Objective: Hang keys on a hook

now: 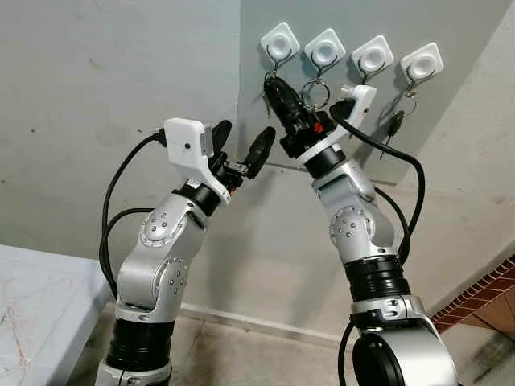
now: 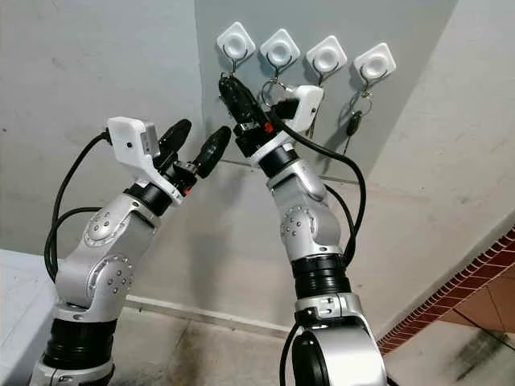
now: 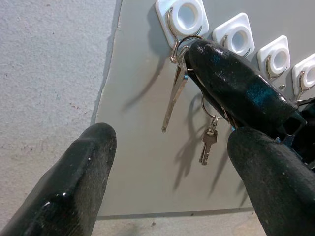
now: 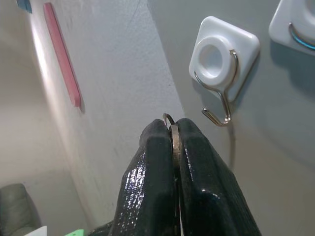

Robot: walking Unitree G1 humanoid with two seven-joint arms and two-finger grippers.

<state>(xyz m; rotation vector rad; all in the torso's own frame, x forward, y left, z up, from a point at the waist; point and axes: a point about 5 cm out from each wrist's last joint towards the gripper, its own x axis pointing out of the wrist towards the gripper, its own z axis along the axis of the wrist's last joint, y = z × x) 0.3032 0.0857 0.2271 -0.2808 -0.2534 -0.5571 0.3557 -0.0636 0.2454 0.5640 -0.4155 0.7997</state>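
Note:
Four white square hooks are stuck in a row on a grey wall panel (image 1: 322, 153). My right gripper (image 1: 272, 83) is raised to just below the leftmost hook (image 1: 280, 42) and is shut on a key ring (image 4: 168, 118). A key (image 3: 172, 98) dangles from this ring. In the right wrist view the ring sits close beside the hook's wire tip (image 4: 212, 116), a small gap apart. My left gripper (image 1: 241, 138) stands open, lower and to the left of the panel, with nothing between its fingers.
A ring (image 1: 315, 92) with a small key (image 3: 207, 142) hangs on the second hook (image 1: 324, 48). A dark key (image 1: 396, 122) hangs from the fourth hook (image 1: 422, 61). A pale tabletop (image 1: 32, 305) lies at the lower left, a brick edge (image 1: 483, 297) at the lower right.

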